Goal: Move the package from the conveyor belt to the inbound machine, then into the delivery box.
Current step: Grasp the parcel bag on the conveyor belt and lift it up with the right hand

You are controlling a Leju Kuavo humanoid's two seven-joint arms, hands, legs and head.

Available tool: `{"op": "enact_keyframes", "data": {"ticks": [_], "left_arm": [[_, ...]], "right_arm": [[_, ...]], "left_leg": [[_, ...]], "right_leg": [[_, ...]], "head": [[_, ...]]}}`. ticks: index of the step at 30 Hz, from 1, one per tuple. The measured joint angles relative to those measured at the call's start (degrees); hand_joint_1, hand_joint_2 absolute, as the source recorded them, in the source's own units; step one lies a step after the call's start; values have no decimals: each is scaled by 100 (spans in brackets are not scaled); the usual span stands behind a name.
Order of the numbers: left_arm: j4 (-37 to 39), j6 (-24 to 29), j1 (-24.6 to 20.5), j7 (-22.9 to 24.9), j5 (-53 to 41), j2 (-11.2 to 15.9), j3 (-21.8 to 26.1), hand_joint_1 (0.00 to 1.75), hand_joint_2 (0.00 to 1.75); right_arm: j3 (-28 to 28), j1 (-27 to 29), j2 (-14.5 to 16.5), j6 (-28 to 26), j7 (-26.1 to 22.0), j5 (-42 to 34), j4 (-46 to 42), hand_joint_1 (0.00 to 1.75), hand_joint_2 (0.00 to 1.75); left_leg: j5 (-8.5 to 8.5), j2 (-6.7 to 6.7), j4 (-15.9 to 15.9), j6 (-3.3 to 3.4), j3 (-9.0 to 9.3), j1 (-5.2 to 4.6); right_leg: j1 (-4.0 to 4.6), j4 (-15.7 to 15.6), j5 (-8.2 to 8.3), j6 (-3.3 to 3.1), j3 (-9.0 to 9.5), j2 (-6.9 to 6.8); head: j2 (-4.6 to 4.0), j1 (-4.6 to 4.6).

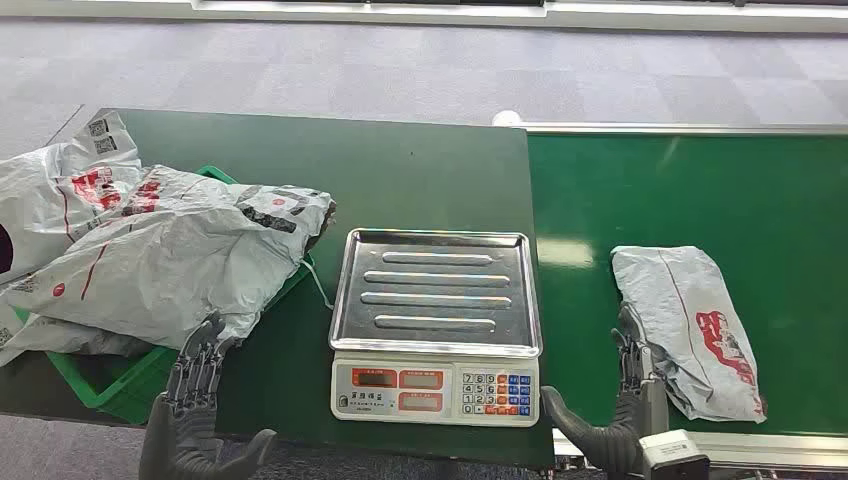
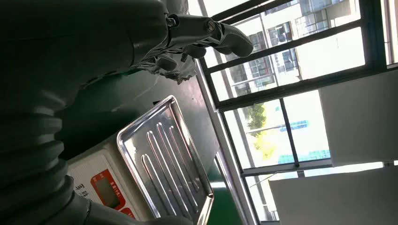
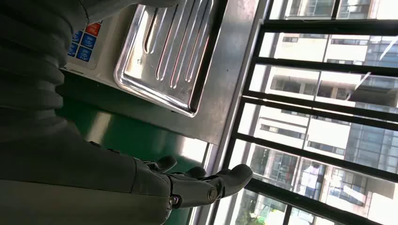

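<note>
The conveyor belt [image 1: 700, 190] ran along the right of the head view, its green surface level with the dark green bench [image 1: 420, 180]. At the left, a heap of grey mailers [image 1: 150, 250] overflowed the green delivery box [image 1: 110, 390]. The inbound machine, a weighing scale [image 1: 436, 330] with a bare steel tray [image 1: 436, 290], stood between box and belt.

The package [image 1: 695, 325], a flat grey poly mailer with red print, lay on the belt, well right of the scale and nearer the robot's edge.

The step in hand looked like the first pickup. To do it well, the right robot hand [image 1: 630, 385] would need to reach across the bag's near long edge and close on the bulkier middle, not on loose film, which would likely slip or bunch. A lift high enough to clear the tray's raised rim, then a flat set-down in the tray's centre, should give a clean reading.

The right robot hand stood upright just beside the package's left edge, fingers [image 3: 206, 185] apart and holding nothing; whether they brushed the bag could not be told. The left robot hand [image 1: 195, 375] was likewise spread and empty, its fingertips near the mailers at the box's front.
</note>
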Motion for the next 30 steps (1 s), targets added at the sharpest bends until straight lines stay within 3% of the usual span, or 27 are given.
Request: {"op": "enact_keyframes", "data": {"ticks": [12, 18, 20, 22, 24, 27, 30], "left_arm": [[4, -134, -53, 22, 7, -11, 13, 0, 175], [7, -332, -80, 55, -20, -110, 35, 0, 175], [6, -304, -81, 46, -55, -150, 38, 0, 175], [4, -194, -94, 72, 14, -168, 38, 0, 175], [-4, -90, -109, 114, 185, -167, 39, 0, 175], [-26, -41, -102, 144, 415, -150, 57, 0, 175], [-31, -87, -103, 151, 527, -137, 108, 0, 175]], "right_arm": [[-89, -10, 103, 135, 90, 270, -16, 0, 175], [-703, -56, 412, 96, 592, 1693, -42, 0, 175], [-1105, -302, 468, 271, 1107, 2349, 150, 0, 175], [-1620, -917, 315, 617, 1900, 2880, 900, 0, 175], [-2207, -1624, 50, 869, 2310, 3005, 2068, 0, 175], [-2825, -2395, -246, 942, 2141, 2868, 3669, 0, 175], [-3130, -2746, -385, 922, 2046, 2739, 4732, 0, 175]], "left_leg": [[0, 0, 0, 0, 0, 0], [0, 0, 0, 0, -7, 0], [-6, 10, -2, -2, -27, 1], [-12, 35, 0, 6, -33, 2], [-2, 38, 5, 33, -8, -2], [21, -2, 14, 47, -2, -8], [23, -22, 16, 47, -9, -8]], "right_leg": [[0, 0, 0, 0, -1, 0], [0, 0, 0, 0, 1, 0], [1, -1, 0, -1, 5, 8], [-4, -5, 5, 4, 8, 27], [-17, -8, 13, 26, 6, 26], [-25, -10, 31, 43, 7, -8], [-24, -9, 30, 42, 9, -25]], "head": [[0, 0], [0, 0], [0, 0], [0, 0], [0, 1], [0, 3], [0, 2]]}}
